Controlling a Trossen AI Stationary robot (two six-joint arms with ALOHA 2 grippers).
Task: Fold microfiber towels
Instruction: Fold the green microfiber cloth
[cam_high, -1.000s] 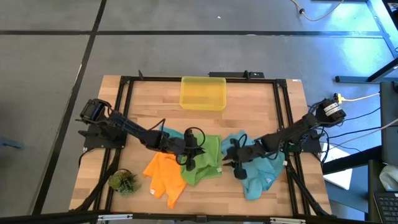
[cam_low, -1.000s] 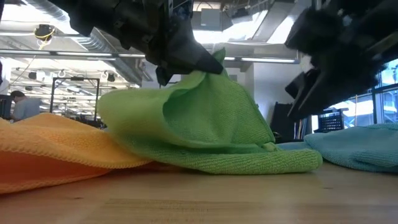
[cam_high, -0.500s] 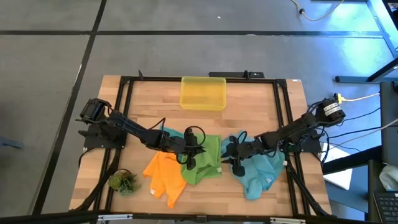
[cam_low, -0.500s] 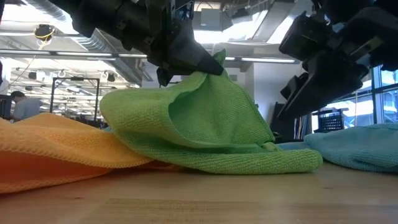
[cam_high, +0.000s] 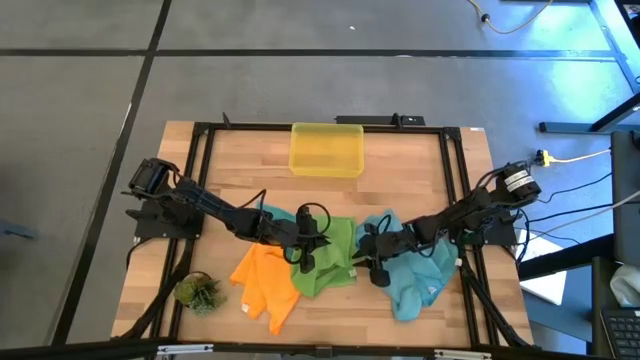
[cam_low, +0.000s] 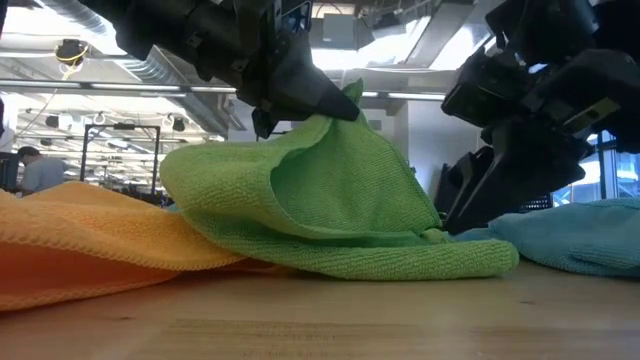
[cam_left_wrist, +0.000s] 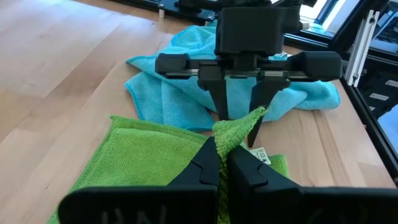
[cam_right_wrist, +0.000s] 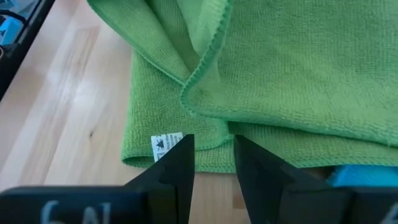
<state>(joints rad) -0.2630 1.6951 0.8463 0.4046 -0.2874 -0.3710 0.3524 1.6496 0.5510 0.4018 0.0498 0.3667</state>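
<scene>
My left gripper is pinched tight on a raised corner of the green towel at mid-table; my right gripper – fingers narrowly parted, holding nothing – hovers at its tagged edge, beside the teal towel.

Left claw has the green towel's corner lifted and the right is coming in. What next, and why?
Probably ease the open right claw down onto the green microfiber towel's tagged lower edge and close. The shut left claw holds one corner raised; folding needs a second hold.
</scene>
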